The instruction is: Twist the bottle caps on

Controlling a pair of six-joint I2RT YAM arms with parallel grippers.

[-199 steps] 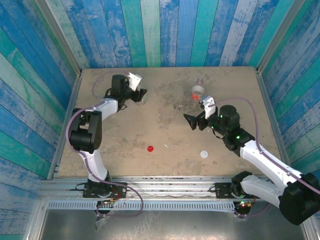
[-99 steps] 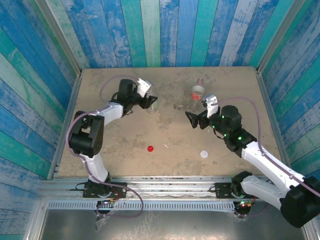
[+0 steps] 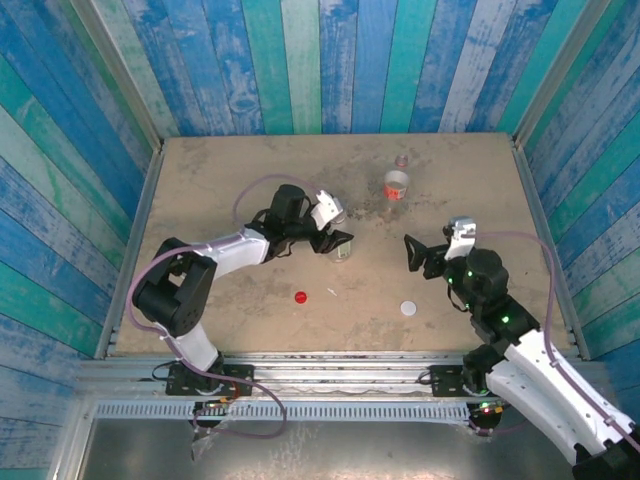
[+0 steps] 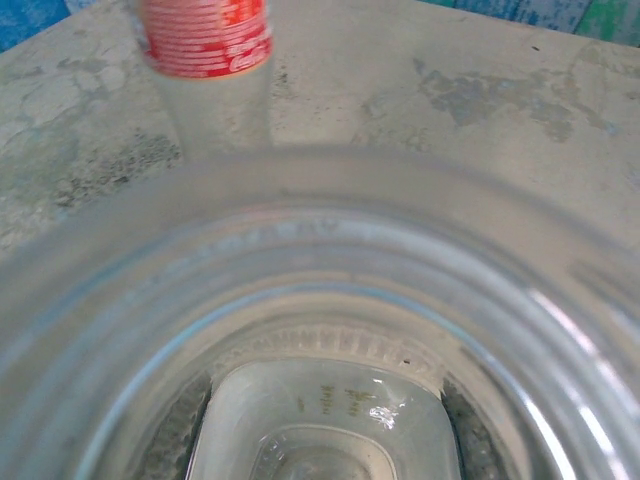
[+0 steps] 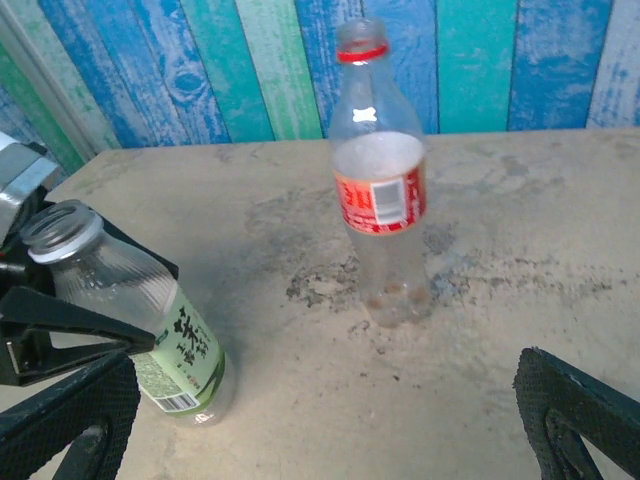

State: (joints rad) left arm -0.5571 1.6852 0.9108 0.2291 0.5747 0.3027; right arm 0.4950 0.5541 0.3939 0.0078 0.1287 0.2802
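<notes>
From above, the left hand (image 3: pixel 336 243) is mid-counter (image 3: pixel 220 170), clamped on the green-label bottle (image 3: pixel 343 252), which is mostly hidden from that angle. The right wrist view shows this bottle tilted and capless, with the red-label bottle (image 5: pixel 380 200) upright farther back. The left wrist view looks through clear ribbed plastic towards that red label. The right hand (image 3: pixel 411 255) has its fingers wide apart and holds nothing. Overhead, the red cap (image 3: pixel 301 297) and white cap (image 3: pixel 407 308) lie near, well apart.

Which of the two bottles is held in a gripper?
The green-labelled bottle, tilted in the left gripper; the red-labelled bottle stands free, upright.
</notes>
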